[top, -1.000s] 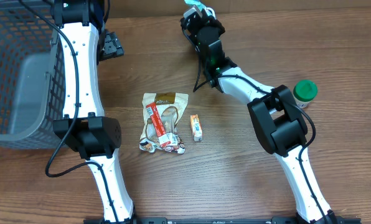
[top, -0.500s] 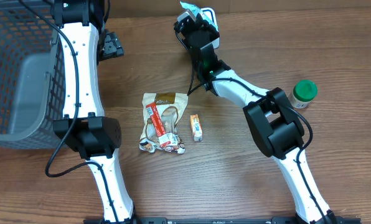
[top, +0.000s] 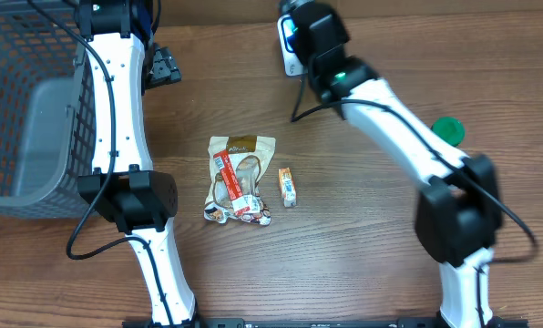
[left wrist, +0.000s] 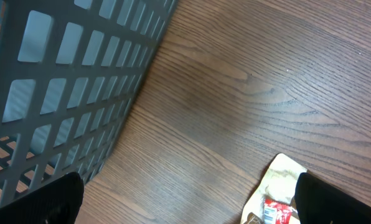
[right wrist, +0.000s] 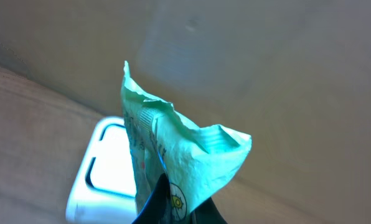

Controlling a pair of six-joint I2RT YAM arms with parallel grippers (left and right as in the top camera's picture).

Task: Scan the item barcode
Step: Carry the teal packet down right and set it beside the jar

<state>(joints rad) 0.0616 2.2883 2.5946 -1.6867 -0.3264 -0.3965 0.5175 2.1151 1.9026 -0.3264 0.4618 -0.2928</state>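
A crumpled green packet [right wrist: 173, 140] stands up between my right gripper's [right wrist: 176, 200] dark fingers, which are shut on its lower end. Just behind and below it lies the white scanner [right wrist: 104, 171]. From overhead the right gripper [top: 301, 32] hangs over that scanner [top: 291, 56] at the table's far edge, and the packet is mostly hidden under the wrist. No barcode shows in any view. My left gripper [left wrist: 192, 211] is wide open above bare wood, nothing between its black fingertips [left wrist: 51, 199], beside the basket.
A dark mesh basket [top: 25, 100] fills the far left. A tan snack bag [top: 240, 178] and a small orange box [top: 288, 186] lie mid-table. A green-lidded jar [top: 450, 130] stands at the right, partly behind the right arm.
The right arm has swung round and stretched out, carrying the green packet a little right, over the white scanner. The left arm has not moved.
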